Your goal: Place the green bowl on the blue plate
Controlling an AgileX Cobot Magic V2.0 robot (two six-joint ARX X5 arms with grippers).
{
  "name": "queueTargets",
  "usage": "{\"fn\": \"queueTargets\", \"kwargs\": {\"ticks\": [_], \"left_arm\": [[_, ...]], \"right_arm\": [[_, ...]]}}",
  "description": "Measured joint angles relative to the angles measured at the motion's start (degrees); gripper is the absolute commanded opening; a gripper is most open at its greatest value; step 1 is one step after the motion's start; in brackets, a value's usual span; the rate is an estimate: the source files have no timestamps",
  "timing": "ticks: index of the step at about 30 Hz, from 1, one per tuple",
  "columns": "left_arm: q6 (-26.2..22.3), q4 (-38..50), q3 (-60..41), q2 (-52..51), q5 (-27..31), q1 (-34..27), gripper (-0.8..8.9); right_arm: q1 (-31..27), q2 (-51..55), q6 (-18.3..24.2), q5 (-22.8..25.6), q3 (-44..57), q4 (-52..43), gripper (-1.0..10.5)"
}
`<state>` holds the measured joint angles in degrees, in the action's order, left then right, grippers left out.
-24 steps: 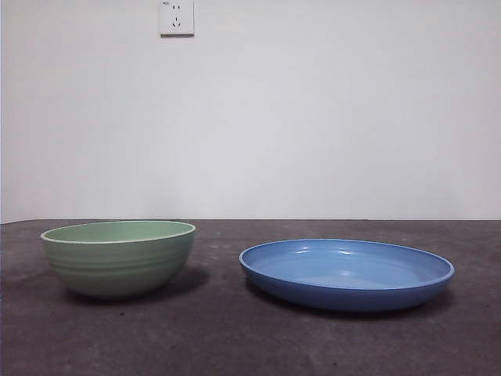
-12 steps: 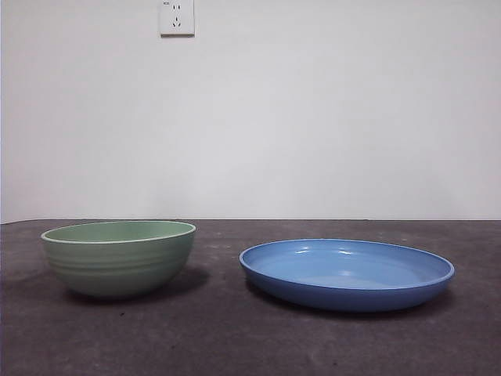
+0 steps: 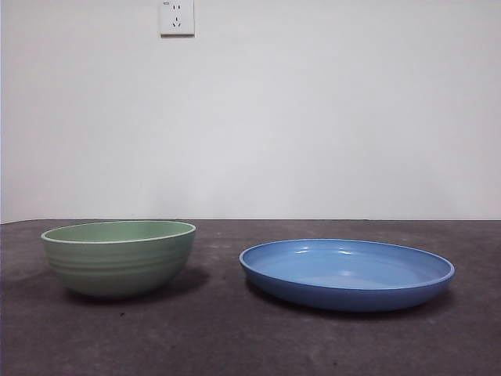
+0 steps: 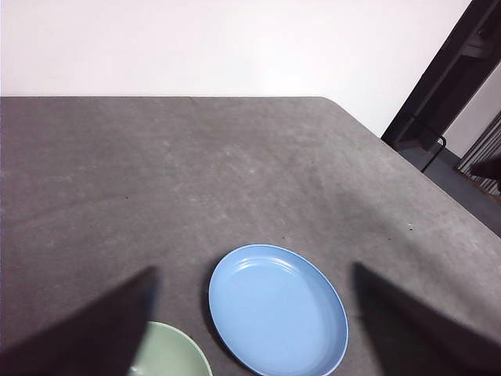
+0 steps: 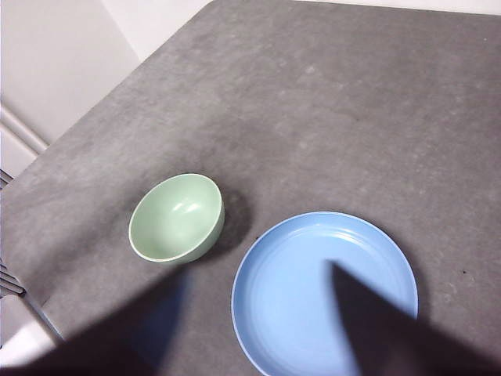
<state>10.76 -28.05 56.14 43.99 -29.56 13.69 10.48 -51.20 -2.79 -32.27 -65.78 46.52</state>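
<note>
The green bowl (image 3: 117, 266) stands upright on the dark table at the left of the front view. The blue plate (image 3: 346, 274) lies to its right, a short gap apart. No arm shows in the front view. My left gripper (image 4: 252, 269) is open and empty, high above the table. Below it are the plate (image 4: 278, 309) and a part of the bowl's rim (image 4: 174, 356). My right gripper (image 5: 260, 269) is also open and empty, high above the bowl (image 5: 176, 218) and the plate (image 5: 313, 282). One jaw hides a part of the plate.
A white wall with a socket (image 3: 176, 17) stands behind the table. The table's rounded corner (image 4: 333, 102) and a dark frame (image 4: 446, 70) show in the left wrist view. The table's side edge (image 5: 78, 133) runs near the bowl.
</note>
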Motion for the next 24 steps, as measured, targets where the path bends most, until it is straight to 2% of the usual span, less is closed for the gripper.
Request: {"fn": "queueTargets", "kwargs": {"ticks": [2, 12, 18, 24], "left_arm": [[-0.2, 0.0, 0.0, 0.1, 0.0, 0.0, 5.72], [-1.9, -0.8, 0.0, 3.7, 0.3, 0.0, 5.72], [0.0, -6.4, 0.0, 10.8, 6.9, -1.3, 5.71], [0.6, -11.4, 0.0, 21.0, 8.9, -2.2, 5.63]], "right_arm": [[0.0, -0.2, 0.0, 0.7, 0.0, 0.0, 5.4], [0.0, -0.3, 0.0, 0.9, 0.0, -0.5, 5.4], [0.0, -0.3, 0.0, 0.8, 0.0, -0.5, 5.4], [0.0, -0.3, 0.0, 0.8, 0.0, -0.5, 5.4]]}}
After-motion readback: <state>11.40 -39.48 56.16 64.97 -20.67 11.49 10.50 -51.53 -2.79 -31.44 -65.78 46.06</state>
